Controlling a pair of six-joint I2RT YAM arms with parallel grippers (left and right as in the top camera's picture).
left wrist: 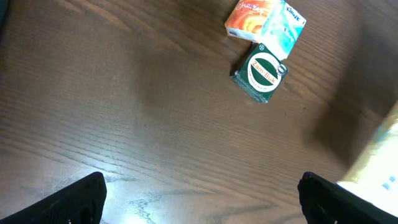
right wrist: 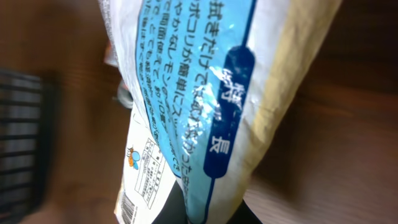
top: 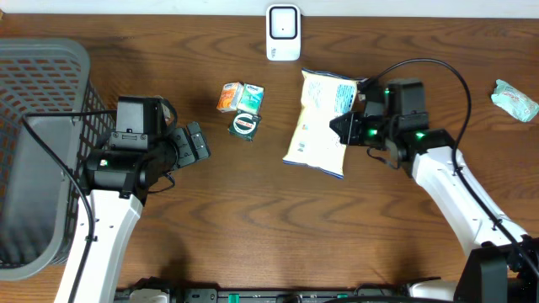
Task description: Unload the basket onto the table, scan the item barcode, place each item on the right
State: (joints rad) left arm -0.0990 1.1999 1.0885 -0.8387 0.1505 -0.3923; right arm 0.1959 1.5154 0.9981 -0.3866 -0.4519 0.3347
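Left jaws open, right jaws closed on the bag.
From the left I see the grey basket (top: 50, 59), then my left jaws spread wide over the bench (top: 253, 210). Three small packs (top: 245, 124) lie near them. The white-and-blue bag (top: 318, 126) is pinched at its right edge by my right jaws, near the white scanner (top: 283, 34).

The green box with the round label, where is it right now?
In the overhead view the green box lies left of centre on the table, just below two small packets, between the left pincer and the bag.
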